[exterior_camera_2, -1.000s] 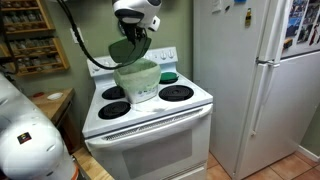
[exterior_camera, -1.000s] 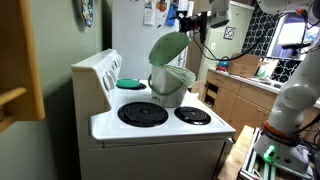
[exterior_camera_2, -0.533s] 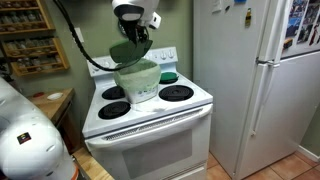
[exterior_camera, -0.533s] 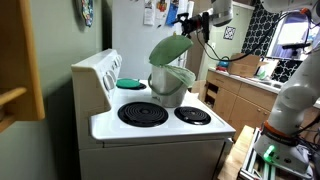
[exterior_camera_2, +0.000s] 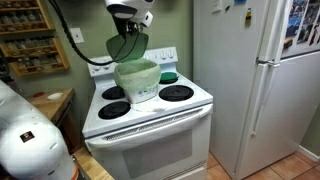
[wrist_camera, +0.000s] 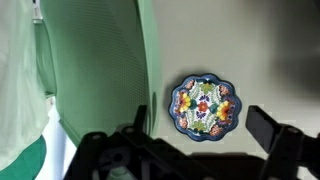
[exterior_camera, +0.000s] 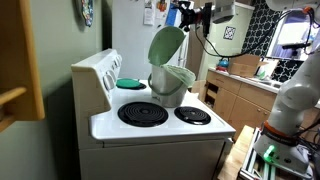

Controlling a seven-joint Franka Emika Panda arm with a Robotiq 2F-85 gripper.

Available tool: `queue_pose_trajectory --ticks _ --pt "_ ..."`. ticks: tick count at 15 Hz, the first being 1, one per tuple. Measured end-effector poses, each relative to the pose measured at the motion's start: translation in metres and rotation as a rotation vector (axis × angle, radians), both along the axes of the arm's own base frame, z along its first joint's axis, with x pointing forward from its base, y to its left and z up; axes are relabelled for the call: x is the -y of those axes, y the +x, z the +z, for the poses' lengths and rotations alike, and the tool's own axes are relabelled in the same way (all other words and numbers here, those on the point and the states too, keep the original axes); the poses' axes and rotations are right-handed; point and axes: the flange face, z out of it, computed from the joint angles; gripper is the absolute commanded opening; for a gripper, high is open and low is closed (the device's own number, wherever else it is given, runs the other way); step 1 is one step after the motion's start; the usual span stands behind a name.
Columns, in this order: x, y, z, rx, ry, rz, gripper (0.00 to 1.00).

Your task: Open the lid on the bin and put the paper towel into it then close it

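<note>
The light grey bin point(exterior_camera: 172, 87) with a pale green rim stands on the white stove, also in the other exterior view point(exterior_camera_2: 137, 80). Its pale green lid point(exterior_camera: 166, 45) is swung up, nearly upright on its hinge point(exterior_camera_2: 125, 47). It fills the left of the wrist view point(wrist_camera: 100, 60). My gripper point(exterior_camera: 187, 20) hangs above the bin by the lid's top edge point(exterior_camera_2: 131, 28). In the wrist view it is open point(wrist_camera: 200, 122), with the left finger point(wrist_camera: 140, 122) next to the lid's edge and nothing between the jaws. I cannot make out the paper towel.
A flat teal disc point(exterior_camera: 130, 83) lies on a back burner point(exterior_camera_2: 168, 76). Coil burners point(exterior_camera: 143, 113) are in front of the bin. A painted plate point(wrist_camera: 202, 105) hangs on the wall point(exterior_camera: 87, 10). A fridge point(exterior_camera_2: 255, 80) stands beside the stove, and counters point(exterior_camera: 240, 90) behind it.
My gripper has risen and moved a little to the left in the second exterior view. The lid has swung further up, from tilted to nearly upright.
</note>
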Motion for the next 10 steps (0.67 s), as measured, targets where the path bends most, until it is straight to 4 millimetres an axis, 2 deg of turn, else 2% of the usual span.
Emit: queue_pose_trajectory --ticks 3,7,10 --pt "-0.007 0.001 0.003 -0.001 0.049 -0.003 1.0" --pt "-0.009 0.015 -0.017 -0.02 0.052 -0.007 1.0" --pt "-0.002 0.02 -0.026 -0.031 0.02 -0.021 1.0"
